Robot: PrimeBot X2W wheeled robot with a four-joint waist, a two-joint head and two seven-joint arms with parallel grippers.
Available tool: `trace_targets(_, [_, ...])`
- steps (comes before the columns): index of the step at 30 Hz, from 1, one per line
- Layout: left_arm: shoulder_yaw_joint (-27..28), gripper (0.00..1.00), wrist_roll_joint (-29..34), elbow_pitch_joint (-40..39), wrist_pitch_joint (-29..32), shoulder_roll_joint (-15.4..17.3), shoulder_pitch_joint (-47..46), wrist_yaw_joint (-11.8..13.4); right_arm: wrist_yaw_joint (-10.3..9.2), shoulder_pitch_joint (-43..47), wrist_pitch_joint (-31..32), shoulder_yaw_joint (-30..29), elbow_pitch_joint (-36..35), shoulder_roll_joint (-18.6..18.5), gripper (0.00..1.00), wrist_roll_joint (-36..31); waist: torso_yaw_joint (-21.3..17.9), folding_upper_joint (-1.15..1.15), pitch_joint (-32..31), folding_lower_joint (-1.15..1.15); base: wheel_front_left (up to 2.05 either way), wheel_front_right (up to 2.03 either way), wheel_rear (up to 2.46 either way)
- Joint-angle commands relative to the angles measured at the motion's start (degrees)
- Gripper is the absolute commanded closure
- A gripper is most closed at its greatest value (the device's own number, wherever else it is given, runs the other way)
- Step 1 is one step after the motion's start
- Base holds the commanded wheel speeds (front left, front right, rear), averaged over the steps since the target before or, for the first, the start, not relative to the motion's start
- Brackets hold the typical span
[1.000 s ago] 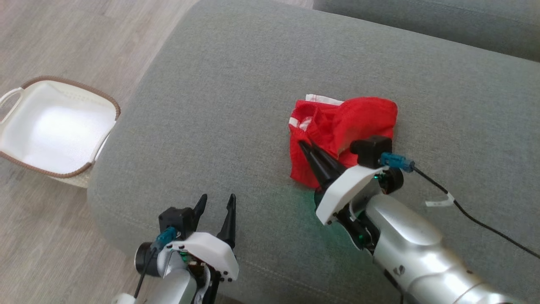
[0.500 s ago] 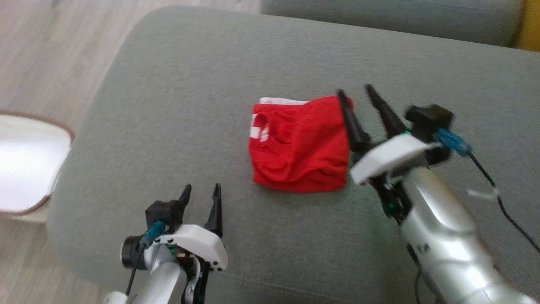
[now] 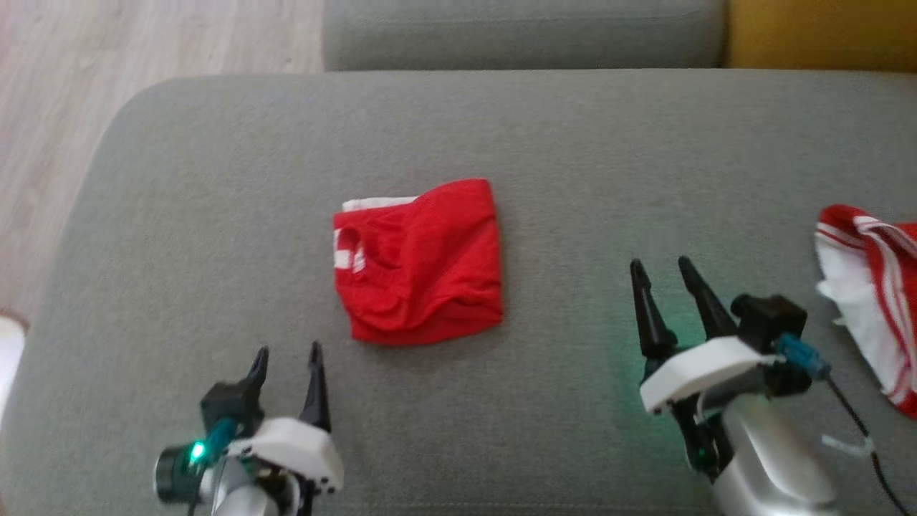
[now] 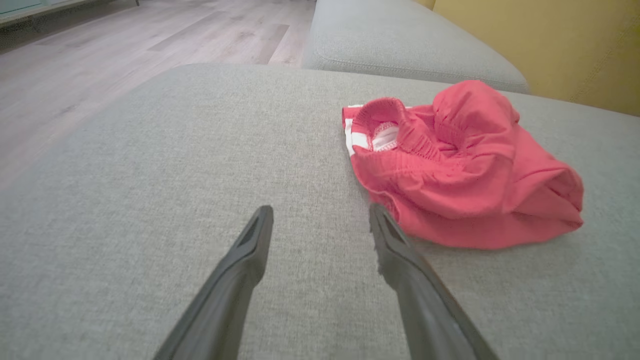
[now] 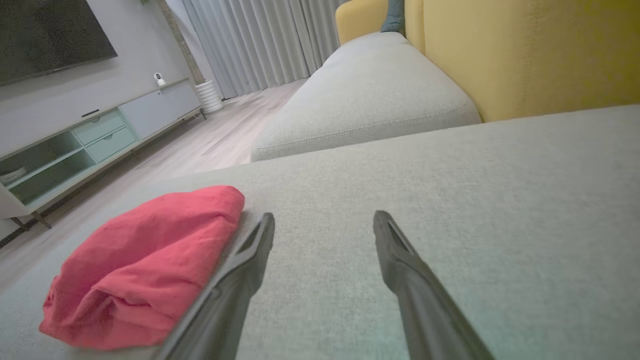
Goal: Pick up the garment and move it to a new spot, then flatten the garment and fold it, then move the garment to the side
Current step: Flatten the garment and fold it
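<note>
Left pincer (image 3: 288, 349) fingers spread wide, near red garment (image 3: 423, 265); right pincer (image 3: 658, 262) fingers spread wide, apart from garment; grey sofa (image 3: 215, 215) beneath.

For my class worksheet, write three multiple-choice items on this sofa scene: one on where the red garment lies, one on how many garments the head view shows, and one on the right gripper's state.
1. The red garment lies: A on the floor; B on the grey cushion; C in a basket.
2. Garments in the head view: A one; B three; C two.
3. The right gripper is: A open and empty; B shut on cloth; C shut and empty.

Answers:
1 B, it rests folded in the middle of the cushion.
2 C, a red-and-white garment also lies at the right edge.
3 A, its fingers stand apart over bare cushion, beside the red garment.
</note>
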Motion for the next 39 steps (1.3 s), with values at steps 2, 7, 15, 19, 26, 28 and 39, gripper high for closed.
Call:
trace_targets(2, [3.0, 0.0, 0.5, -2.5, -0.3, 0.7, 0.2, 0.4, 0.39, 0.8, -0.6, 1.4, -1.7, 0.7, 0.0, 0.6, -2.4, 0.0, -1.9, 0.0, 0.0, 0.0, 0.0])
trace_targets(7, [3.8, 0.0, 1.3, -4.4, -0.3, 0.7, 2.8, 0.6, 0.39, 3.2, -0.6, 1.9, -2.0, 0.7, 0.0, 1.5, -3.8, 0.0, -2.5, 0.0, 0.0, 0.0, 0.0])
trace_targets(15, [3.3, 0.0, 1.2, -5.0, -0.3, 0.7, 2.6, 0.4, 0.39, 2.9, -0.6, 2.7, -1.6, 0.7, 0.0, 1.4, -3.2, 0.0, -2.3, 0.0, 0.0, 0.0, 0.0])
trace_targets(19, [2.1, 0.0, 0.7, -4.7, -0.3, 0.7, 2.0, -0.2, 0.39, -0.1, -0.6, 7.1, -0.8, 0.7, 0.0, -0.2, -1.7, 0.0, -1.1, 0.0, 0.0, 0.0, 0.0])
trace_targets(26, [-2.7, 0.0, -1.5, -4.0, -0.3, 0.7, 0.6, -0.7, 0.39, -12.7, 4.9, 19.2, 2.7, 0.7, 0.0, 0.8, 3.7, 0.0, 0.5, 0.0, 0.0, 0.0, 0.0])
trace_targets(28, [-3.4, 0.0, -1.9, -3.9, -0.3, 0.7, 0.5, -0.7, 0.39, -14.5, 5.9, 20.5, 3.5, 0.7, 0.0, 0.8, 4.7, 0.0, 0.7, 0.0, 0.0, 0.0, 0.0])
trace_targets(39, [-8.6, 0.0, -3.8, -3.0, -0.3, 0.7, -0.5, -1.0, 0.39, -25.5, 15.7, 33.1, 13.2, 0.7, 0.0, 3.8, 12.2, 0.0, 2.3, 0.0, 0.0, 0.0, 0.0])
